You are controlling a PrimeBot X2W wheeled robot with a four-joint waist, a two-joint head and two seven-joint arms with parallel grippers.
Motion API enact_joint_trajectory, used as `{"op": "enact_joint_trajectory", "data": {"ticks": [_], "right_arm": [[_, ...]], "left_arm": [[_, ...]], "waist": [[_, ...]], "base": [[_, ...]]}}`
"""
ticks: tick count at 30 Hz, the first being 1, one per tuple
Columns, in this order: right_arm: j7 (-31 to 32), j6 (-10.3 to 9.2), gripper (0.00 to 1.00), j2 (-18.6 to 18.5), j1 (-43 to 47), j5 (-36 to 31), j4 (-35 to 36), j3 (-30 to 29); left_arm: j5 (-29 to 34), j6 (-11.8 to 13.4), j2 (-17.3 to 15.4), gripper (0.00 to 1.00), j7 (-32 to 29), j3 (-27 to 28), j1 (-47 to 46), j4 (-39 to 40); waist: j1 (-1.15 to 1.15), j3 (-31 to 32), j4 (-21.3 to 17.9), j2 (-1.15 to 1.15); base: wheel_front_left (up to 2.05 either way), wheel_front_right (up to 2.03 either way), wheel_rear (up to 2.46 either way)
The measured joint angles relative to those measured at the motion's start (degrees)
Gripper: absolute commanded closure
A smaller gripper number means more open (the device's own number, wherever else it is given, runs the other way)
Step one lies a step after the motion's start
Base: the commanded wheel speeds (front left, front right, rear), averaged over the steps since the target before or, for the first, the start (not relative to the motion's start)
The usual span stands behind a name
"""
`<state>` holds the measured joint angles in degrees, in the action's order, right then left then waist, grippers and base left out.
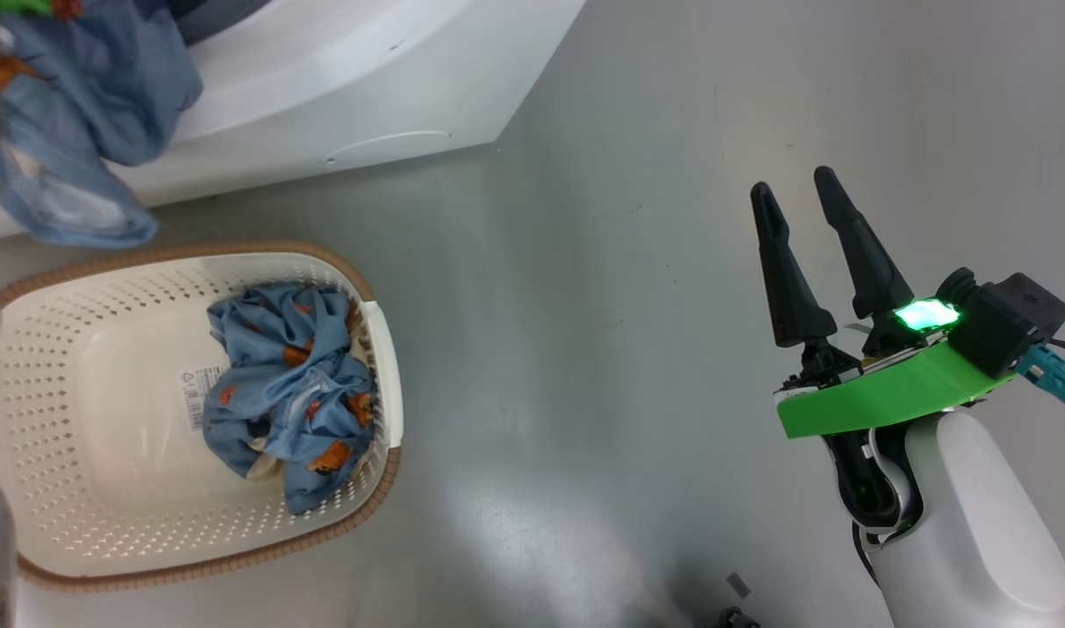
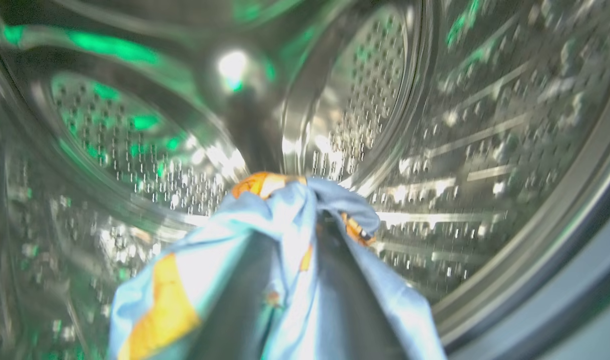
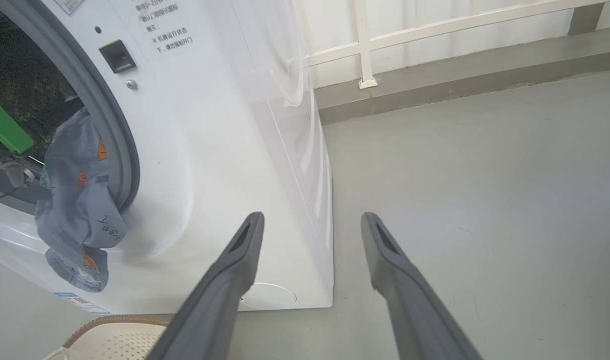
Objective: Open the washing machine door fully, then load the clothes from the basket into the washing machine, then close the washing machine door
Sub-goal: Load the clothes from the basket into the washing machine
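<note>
The white washing machine (image 1: 340, 87) stands open, its grey gasket (image 3: 110, 125) partly covered; its door is out of view. In the left wrist view my left gripper (image 2: 312, 225) reaches into the steel drum (image 2: 484, 125). A light blue garment (image 2: 285, 235) lies draped over its dark fingers (image 2: 344, 300) and hides their tips. The same garment (image 3: 80, 200) hangs over the gasket's lower lip and down the front (image 1: 78, 113). More blue clothes (image 1: 288, 384) lie bunched in the cream basket (image 1: 87, 436) on the floor. My right gripper (image 1: 794, 180) hovers open and empty over bare floor to the right (image 3: 310, 217).
The grey floor (image 1: 584, 305) runs between the basket and my right arm. A white railing (image 3: 434, 30) on a low kerb lines the far wall behind the machine. The basket's corner (image 3: 115, 335) sits just in front of the machine's base.
</note>
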<state>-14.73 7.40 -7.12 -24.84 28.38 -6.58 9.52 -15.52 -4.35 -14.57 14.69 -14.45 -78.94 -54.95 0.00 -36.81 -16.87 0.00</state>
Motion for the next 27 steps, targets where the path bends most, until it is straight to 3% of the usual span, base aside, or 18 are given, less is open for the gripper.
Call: {"op": "enact_joint_trajectory", "data": {"ticks": [5,11,27], "right_arm": [[0.00,0.00,0.00,-0.04,0.00,0.00,-0.36,0.53],[0.00,0.00,0.00,-0.16,0.00,0.00,-0.76,0.54],[-0.01,0.00,0.00,-1.71,0.18,0.00,-0.92,-0.87]], "left_arm": [[-0.74,-1.23,0.94,0.00,0.00,-0.80,-0.06,-5.03],[-0.82,-1.56,1.55,0.00,0.00,-0.74,-0.03,-5.57],[-0.69,-1.89,3.30,0.00,0.00,1.31,11.09,5.90]], "waist": [[0.00,0.74,0.83,0.00],[0.00,1.67,1.70,0.00],[0.00,5.22,4.38,0.00]], "base": [[0.00,0.00,0.00],[0.00,0.00,0.00],[0.00,0.00,0.00]]}}
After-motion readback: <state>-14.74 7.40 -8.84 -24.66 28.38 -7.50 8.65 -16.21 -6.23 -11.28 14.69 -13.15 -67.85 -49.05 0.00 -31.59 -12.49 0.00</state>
